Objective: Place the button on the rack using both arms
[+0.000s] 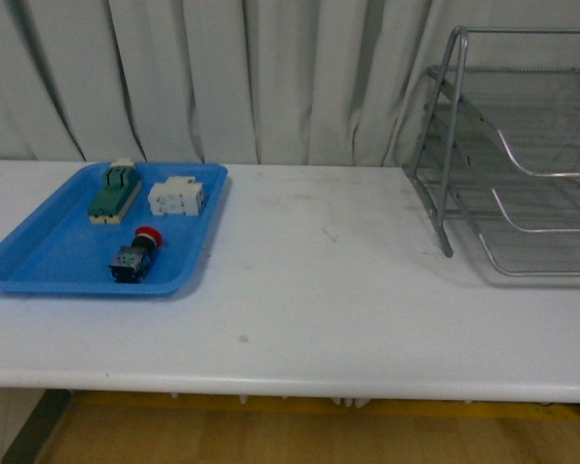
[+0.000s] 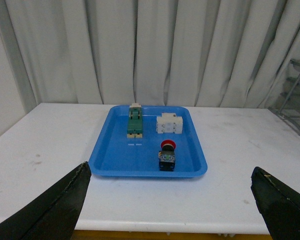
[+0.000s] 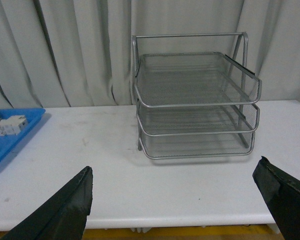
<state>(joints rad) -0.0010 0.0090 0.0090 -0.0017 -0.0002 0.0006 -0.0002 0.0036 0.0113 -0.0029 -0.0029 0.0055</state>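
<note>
Running off the front view, the rack (image 1: 518, 166) is cropped.

On my left the button (image 1: 135, 256) lies in the blue tray (image 1: 43, 259), nearer me than the white block (image 1: 177, 197) and green switch (image 1: 114, 191); the rack (image 1: 532, 121) stands far right on the tabletop (image 1: 319, 300).

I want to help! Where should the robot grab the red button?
Probably from above, pinching the button by its dark boxy body: it lies on its side in the blue tray, and the round red cap might slip.
</note>
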